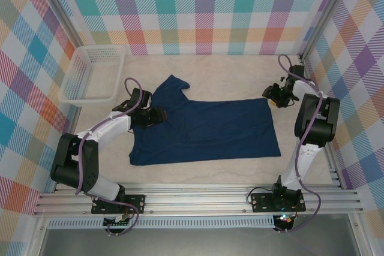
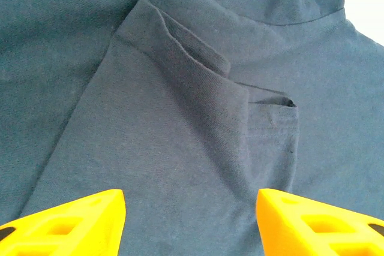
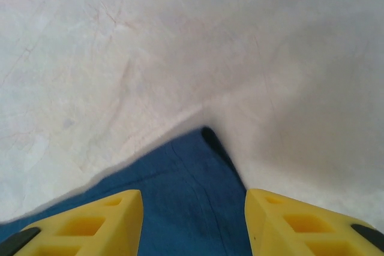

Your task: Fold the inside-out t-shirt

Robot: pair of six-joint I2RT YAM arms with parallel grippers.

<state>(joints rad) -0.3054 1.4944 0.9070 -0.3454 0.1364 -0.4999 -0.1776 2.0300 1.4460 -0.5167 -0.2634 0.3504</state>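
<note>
The navy t-shirt (image 1: 204, 130) lies spread flat across the middle of the table, one sleeve (image 1: 171, 88) pointing up at the far left. My left gripper (image 1: 157, 116) hovers over its left part, open, with a folded sleeve flap (image 2: 174, 118) below the yellow fingers (image 2: 72, 223) and nothing held. My right gripper (image 1: 273, 96) is at the shirt's far right corner (image 3: 198, 166). It is open, its yellow fingertips (image 3: 300, 223) straddling that corner just above the cloth.
A white mesh basket (image 1: 93, 73) stands at the far left of the pale table (image 1: 228, 70). Checked walls close in the back and both sides. A metal rail (image 1: 198, 199) with the arm bases runs along the near edge.
</note>
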